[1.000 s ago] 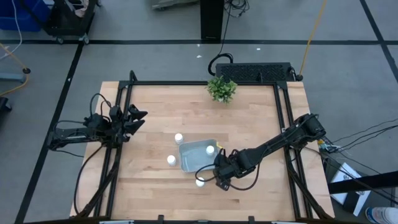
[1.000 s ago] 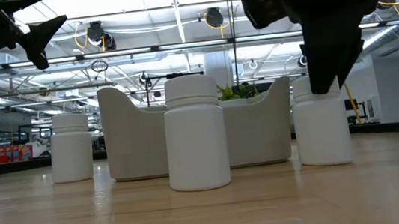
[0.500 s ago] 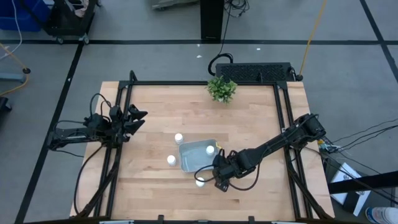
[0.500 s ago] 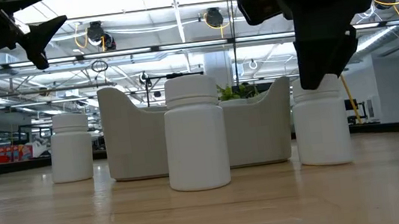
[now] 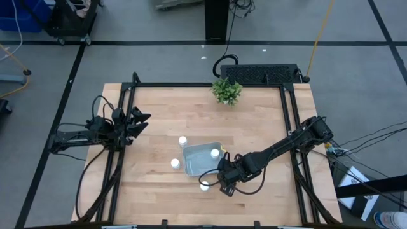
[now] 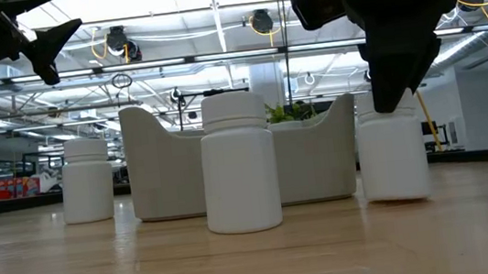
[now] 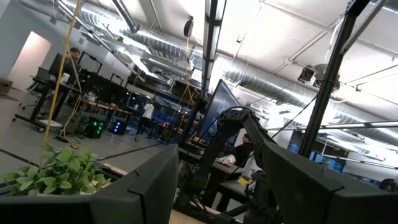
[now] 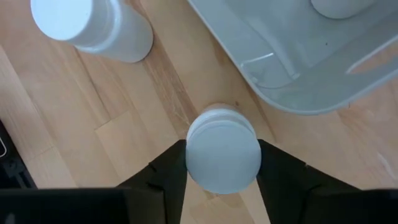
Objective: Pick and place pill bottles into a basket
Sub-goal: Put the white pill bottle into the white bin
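The pale grey-blue basket sits at mid-table; it also shows in the low view and the right wrist view. One white pill bottle stands inside it. Three more stand on the wood: one at the basket's far left, one at its left, and one on its near side. My right gripper is shut on a fifth bottle by the basket's near right corner. My left gripper is open and empty, raised over the table's left edge. My right gripper pinches the bottle's cap end between its two fingers, one on each side. The fingers come from above, pointing down. The bottle stays upright below them, and its base looks just off the wood.
A small green plant stands at the far edge. The near bottle stands close to the left of the held one, and the basket's wall rises just behind it. Open wood lies toward the near and right edges.
My right gripper has shifted slightly over the bottle by the basket's near right corner. That bottle has moved a little toward the table's left, and its base has come up slightly from the wood. The other bottles and the basket have stayed put.
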Available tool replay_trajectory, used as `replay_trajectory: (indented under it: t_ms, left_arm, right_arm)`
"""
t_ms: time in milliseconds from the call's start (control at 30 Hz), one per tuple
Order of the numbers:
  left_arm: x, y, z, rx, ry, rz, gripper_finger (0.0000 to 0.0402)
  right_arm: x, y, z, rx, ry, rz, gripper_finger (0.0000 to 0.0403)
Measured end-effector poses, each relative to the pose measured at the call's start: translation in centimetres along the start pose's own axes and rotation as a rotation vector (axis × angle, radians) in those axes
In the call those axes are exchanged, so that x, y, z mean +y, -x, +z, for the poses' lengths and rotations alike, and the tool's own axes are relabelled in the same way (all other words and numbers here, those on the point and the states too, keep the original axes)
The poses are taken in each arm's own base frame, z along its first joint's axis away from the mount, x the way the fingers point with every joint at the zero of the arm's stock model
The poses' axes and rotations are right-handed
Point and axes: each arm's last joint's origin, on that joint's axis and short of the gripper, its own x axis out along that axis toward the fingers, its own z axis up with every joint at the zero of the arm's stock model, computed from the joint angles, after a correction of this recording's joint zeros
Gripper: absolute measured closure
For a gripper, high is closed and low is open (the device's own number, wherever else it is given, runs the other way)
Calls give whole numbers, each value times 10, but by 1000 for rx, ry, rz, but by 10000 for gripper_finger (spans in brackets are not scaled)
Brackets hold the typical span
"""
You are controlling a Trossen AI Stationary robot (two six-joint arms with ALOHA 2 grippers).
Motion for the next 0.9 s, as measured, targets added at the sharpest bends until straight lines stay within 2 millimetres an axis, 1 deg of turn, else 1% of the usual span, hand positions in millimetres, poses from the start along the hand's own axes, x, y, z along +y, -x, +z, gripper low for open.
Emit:
replay_trajectory:
  t_ms: [100,200,367,700,900]
  left_arm:
    - [0,0,0,0,-3,0,162]
    - [0,0,0,0,-3,0,163]
    - [0,0,0,1,-8,1,162]
    - [1,0,-1,4,-8,12,162]
    - [1,0,-1,4,-8,12,163]
  right_arm:
    - [0,0,0,-1,0,0,249]
    - [0,1,-1,0,0,2,239]
    - [0,7,-1,-1,4,12,246]
    - [-2,42,0,-66,1,94,246]
    - [0,66,2,-173,25,162,246]
